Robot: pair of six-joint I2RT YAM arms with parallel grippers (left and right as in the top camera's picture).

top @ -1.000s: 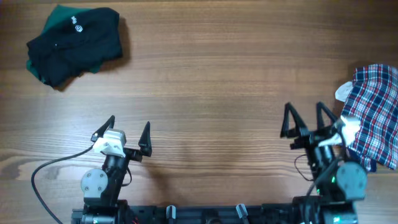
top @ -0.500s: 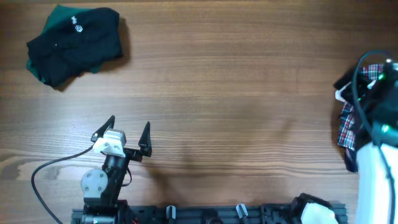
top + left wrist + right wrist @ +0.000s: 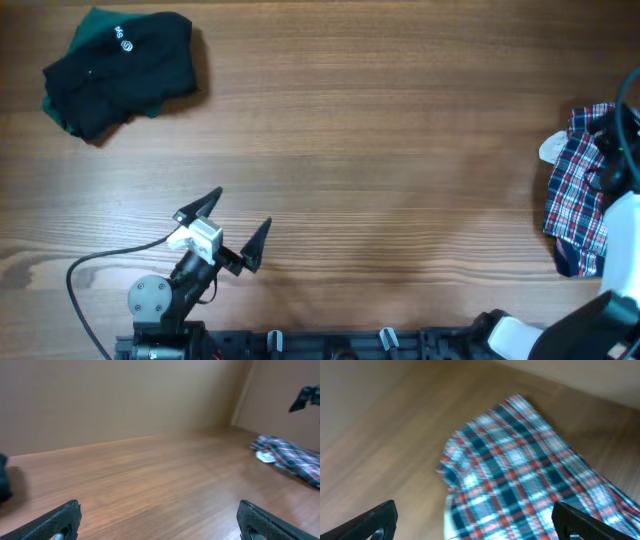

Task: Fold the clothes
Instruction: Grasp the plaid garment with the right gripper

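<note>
Plaid garment (image 3: 577, 200) lies bunched, not yet gripped.
Overhead: left gripper (image 3: 241, 208) spread wide and empty, garment well off to its right. Left wrist: garment far ahead-right of the jaws. Right wrist: right gripper (image 3: 475, 515) gapes well above it. The cloth looks soft, light and floppy; a corner is probably the best place to pinch.
</note>
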